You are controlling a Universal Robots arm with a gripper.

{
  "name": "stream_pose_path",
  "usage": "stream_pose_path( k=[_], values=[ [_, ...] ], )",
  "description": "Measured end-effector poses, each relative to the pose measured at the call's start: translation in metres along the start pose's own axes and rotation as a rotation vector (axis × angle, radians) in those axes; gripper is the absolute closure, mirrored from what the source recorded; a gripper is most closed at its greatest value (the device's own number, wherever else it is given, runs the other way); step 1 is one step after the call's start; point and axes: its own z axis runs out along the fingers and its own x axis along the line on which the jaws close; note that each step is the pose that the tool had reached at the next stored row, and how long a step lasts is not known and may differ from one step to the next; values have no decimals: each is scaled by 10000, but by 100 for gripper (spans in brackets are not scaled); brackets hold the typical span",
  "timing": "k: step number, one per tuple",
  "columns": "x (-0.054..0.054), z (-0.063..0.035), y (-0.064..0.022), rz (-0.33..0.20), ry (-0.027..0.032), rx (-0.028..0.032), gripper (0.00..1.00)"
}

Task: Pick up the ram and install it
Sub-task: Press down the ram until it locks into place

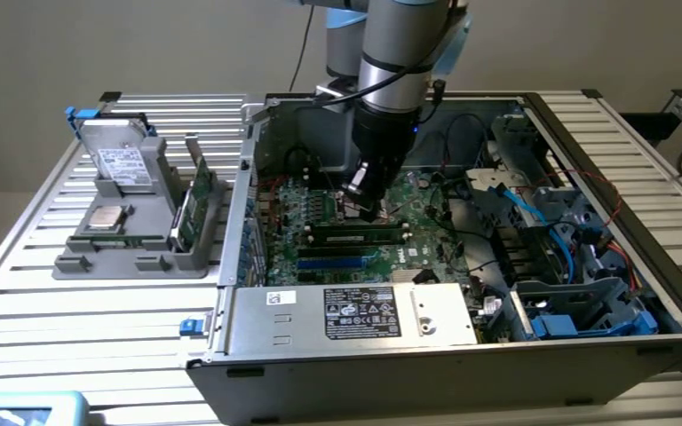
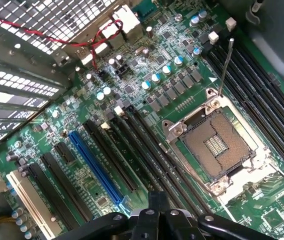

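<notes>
While the arm's black gripper is sitting pinched shut inside the open case, the slim dark green ram stick is lying in its motherboard slot, maybe half-seated if uneven.

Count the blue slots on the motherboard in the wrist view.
1: a long blue slot lies among parallel black slots. More may be hidden beneath the gripper.
</notes>
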Motion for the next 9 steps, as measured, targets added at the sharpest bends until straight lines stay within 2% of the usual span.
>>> stream_pose_path(
  k=[9],
  values=[
    [0, 0, 0, 1254, -7, -137, 89]
  ],
)
